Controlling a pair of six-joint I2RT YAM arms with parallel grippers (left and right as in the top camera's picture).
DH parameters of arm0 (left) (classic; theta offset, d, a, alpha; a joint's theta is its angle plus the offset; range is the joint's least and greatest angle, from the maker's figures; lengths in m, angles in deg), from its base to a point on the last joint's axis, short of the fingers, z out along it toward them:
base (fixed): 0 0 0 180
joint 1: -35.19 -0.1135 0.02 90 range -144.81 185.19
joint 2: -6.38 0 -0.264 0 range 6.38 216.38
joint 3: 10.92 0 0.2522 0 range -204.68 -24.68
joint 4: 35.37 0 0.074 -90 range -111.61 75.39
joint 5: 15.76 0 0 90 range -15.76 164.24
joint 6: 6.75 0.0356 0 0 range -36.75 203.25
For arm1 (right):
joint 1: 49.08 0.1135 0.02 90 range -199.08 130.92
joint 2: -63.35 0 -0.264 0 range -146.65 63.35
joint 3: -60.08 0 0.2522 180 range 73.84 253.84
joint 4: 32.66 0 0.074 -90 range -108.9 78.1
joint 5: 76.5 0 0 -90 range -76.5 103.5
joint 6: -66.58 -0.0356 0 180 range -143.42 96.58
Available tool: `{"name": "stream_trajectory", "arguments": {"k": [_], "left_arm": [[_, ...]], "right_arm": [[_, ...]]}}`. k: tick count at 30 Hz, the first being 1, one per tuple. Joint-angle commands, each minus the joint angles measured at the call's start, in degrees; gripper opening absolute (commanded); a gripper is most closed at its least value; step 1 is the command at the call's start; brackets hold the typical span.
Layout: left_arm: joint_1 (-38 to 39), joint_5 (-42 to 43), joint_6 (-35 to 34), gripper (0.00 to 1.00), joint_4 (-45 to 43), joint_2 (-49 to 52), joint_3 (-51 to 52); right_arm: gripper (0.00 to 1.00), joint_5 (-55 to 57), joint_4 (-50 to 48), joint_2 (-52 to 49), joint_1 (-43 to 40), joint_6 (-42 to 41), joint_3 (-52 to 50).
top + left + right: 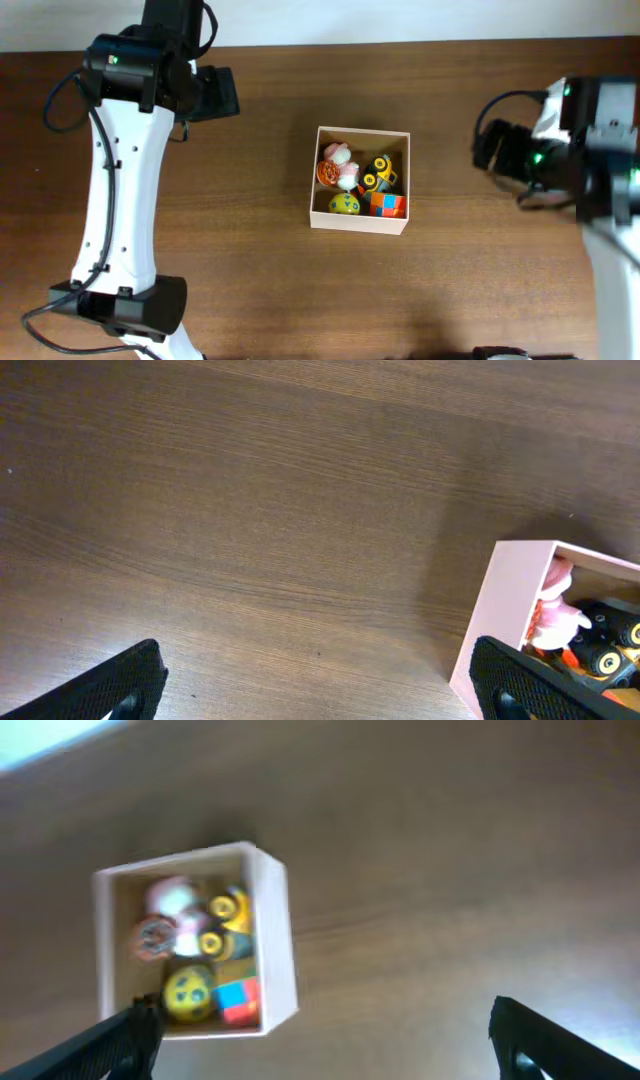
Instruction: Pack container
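The container is a square white-walled box in the middle of the table. It holds a yellow ball, a red and blue cube, a yellow and black toy, a pink and white toy and an orange round toy. My left gripper is open and empty, above bare table to the left of the container. My right gripper is open and empty, held high to the right of the container. The right wrist view is blurred.
The table is dark brown wood. The left arm's white links stretch along the left side. The right arm stands at the right edge. A pale strip lies beyond the table's far edge.
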Motion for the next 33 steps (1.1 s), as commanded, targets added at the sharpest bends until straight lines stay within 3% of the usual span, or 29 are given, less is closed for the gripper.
{"name": "stream_trajectory", "arguments": {"k": [1,9,15,21,27,33], "left_arm": [[-0.1,-0.4,-0.8,0.99,0.1,0.1,-0.2],[-0.1,-0.4,-0.8,0.99,0.1,0.1,-0.2],[-0.1,-0.4,-0.8,0.99,0.1,0.1,-0.2],[-0.1,-0.4,-0.8,0.99,0.1,0.1,-0.2],[-0.1,-0.4,-0.8,0.99,0.1,0.1,-0.2],[-0.1,-0.4,-0.8,0.99,0.1,0.1,-0.2]], "right_arm": [[0.99,10.5,-5.0,8.0,1.7,2.6,-1.6],[0.99,11.8,-32.3,28.4,1.4,18.7,-25.4],[0.99,11.0,-38.5,45.3,-0.4,19.8,-50.1],[0.99,2.3,-45.3,59.9,-2.8,19.6,-71.7],[0.99,-1.0,-48.0,69.7,-2.8,19.6,-82.8],[0.99,-1.2,-48.2,72.3,-2.8,19.7,-84.4]]}}
